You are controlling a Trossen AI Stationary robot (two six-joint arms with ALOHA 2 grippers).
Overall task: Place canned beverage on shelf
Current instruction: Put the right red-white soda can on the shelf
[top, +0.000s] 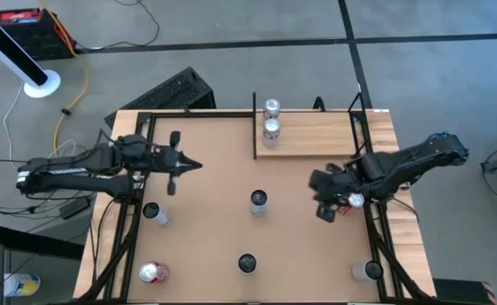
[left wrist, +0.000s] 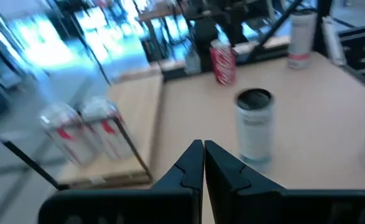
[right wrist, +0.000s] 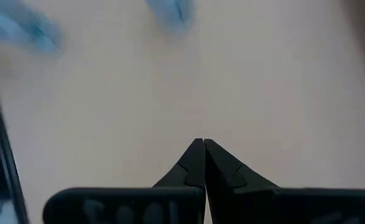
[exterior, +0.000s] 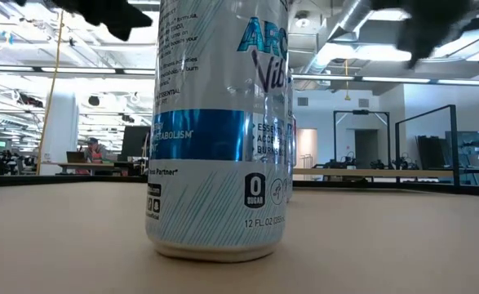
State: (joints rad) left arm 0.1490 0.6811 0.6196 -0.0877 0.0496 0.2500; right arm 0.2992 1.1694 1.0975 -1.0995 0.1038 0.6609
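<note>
My left claw (top: 195, 166) is clenched on nothing, hanging over the left side of the bench (top: 214, 246) with its tips pointing right. My right claw (top: 323, 212) is clenched and empty too, moving well above the right side, just beside a red can (top: 350, 202) at the bench's right edge.

Past that, the shelf (top: 316, 134) lies at the far right of the bench and already carries two cans (top: 271, 119), standing one behind the other at its left end. So I judge the job partly done: two placed, several left.

Still loose on the bench are a can in the middle (top: 258, 201), one at near centre (top: 246, 263), two at near left (top: 153, 212), and one at near right (top: 367, 270). Neither claw has one, so a pickup looks like the next step.
</note>
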